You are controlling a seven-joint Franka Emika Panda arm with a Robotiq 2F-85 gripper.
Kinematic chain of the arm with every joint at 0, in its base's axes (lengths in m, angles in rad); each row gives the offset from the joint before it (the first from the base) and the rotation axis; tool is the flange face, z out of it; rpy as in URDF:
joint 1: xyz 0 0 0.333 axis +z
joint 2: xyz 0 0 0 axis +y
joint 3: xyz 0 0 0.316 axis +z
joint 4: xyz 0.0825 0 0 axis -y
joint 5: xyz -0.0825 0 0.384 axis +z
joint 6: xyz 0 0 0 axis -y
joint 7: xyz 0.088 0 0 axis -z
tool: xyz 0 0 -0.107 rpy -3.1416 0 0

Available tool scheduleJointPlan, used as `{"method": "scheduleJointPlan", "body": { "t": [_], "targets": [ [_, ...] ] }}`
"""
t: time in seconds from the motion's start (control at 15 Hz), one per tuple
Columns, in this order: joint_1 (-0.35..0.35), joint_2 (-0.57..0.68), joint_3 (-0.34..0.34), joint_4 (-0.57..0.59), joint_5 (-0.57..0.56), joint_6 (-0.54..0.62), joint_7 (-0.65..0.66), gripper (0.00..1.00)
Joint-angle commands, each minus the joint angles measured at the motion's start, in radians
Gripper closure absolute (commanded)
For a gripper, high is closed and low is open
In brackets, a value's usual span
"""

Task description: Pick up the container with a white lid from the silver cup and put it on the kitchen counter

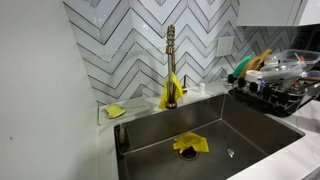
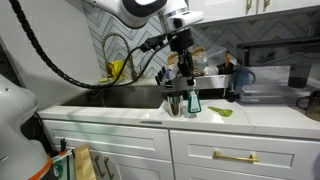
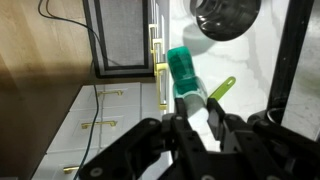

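Wall (image 1: pixel 110 50): grey-and-white chevron tiles. Tap (image 1: pixel 171 55): brass, with a yellow cloth (image 1: pixel 167 97) draped at its six o'clock end. A second yellow cloth (image 1: pixel 190 144) lies in the steel-grey sink (image 1: pixel 150 150), and a yellow sponge (image 1: pixel 116 111) sits at nine o'clock of the tap. Dish rack (image 1: pixel 285 100), at three o'clock: black. Counter (image 2: pixel 265 120) and cabinets (image 2: pixel 120 150): plain white, with a gold handle (image 2: pixel 240 155). Cup (image 2: pixel 176 103): silver. Container (image 3: pixel 183 68): teal-green, white at its six o'clock end. My gripper (image 3: pixel 195 125): black.
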Motion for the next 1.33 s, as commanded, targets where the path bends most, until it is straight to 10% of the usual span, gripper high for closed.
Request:
{"method": "scheduleJointPlan", "body": {
  "t": [0.0, 0.6, 0.67, 1.27],
  "targets": [
    [0.015, 0.002, -0.010, -0.045, 0.039, 0.065, 0.012, 0.93],
    [0.021, 0.038, -0.010, -0.071, 0.071, 0.130, 0.010, 0.90],
    [0.022, 0.039, -0.011, -0.067, 0.076, 0.127, 0.008, 0.49],
    [0.016, -0.023, -0.006, -0.016, 0.049, 0.077, 0.004, 0.00]
  ]
}}
